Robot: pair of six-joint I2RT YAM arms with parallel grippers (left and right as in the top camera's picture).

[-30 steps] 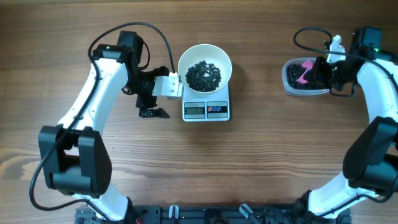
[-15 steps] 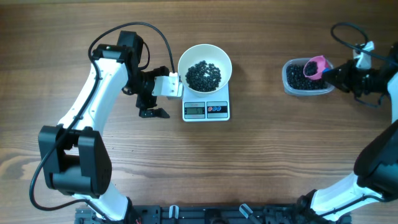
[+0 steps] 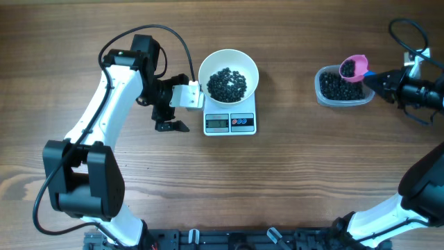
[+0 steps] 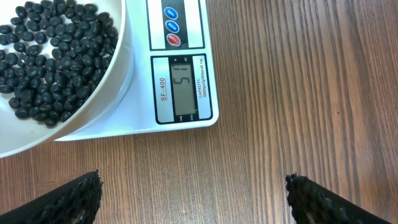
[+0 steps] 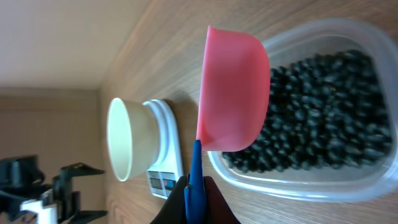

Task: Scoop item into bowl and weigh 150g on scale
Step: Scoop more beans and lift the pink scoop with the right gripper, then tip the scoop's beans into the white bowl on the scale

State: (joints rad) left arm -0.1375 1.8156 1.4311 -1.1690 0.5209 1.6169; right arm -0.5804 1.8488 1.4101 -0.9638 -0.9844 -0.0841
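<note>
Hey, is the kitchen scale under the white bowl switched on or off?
On. In the left wrist view the scale has dark digits showing on its grey display, and the bowl sits on top of it.

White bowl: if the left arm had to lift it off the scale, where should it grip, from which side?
Probably the left rim of the bowl, from above, one finger inside and one outside. It looks too wide to span, and the beans heap in the middle, leaving that rim bare. The open left gripper hangs beside it.
</note>
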